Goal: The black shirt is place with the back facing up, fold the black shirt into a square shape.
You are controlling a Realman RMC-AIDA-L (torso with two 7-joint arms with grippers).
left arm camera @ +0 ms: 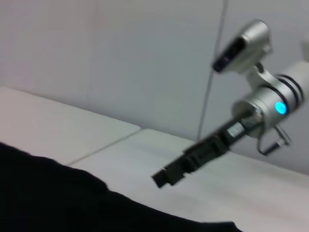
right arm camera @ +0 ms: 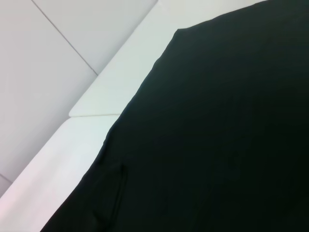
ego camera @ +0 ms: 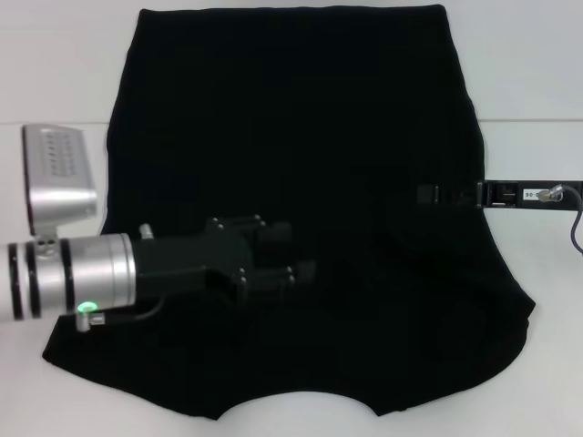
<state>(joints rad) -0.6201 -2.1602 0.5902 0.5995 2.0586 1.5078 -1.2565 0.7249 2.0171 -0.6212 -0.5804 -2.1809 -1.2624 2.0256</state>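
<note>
The black shirt (ego camera: 301, 118) lies spread flat on the white table (ego camera: 528, 73), with its curved neckline at the near edge and its straight hem at the far edge. My left gripper (ego camera: 291, 252) is open and empty. It hovers over the shirt's near left part, pointing right. My right gripper (ego camera: 430, 194) reaches in from the right, just over the shirt's right edge at mid height. It also shows in the left wrist view (left arm camera: 164, 178), above the table beyond the shirt (left arm camera: 48, 193). The right wrist view shows only the shirt (right arm camera: 217, 145), the table and the wall.
The table shows seams between its white panels (right arm camera: 91, 113). A pale wall (left arm camera: 120, 58) stands behind the table. A dark cable (ego camera: 576, 232) hangs from the right arm at the right edge of the head view.
</note>
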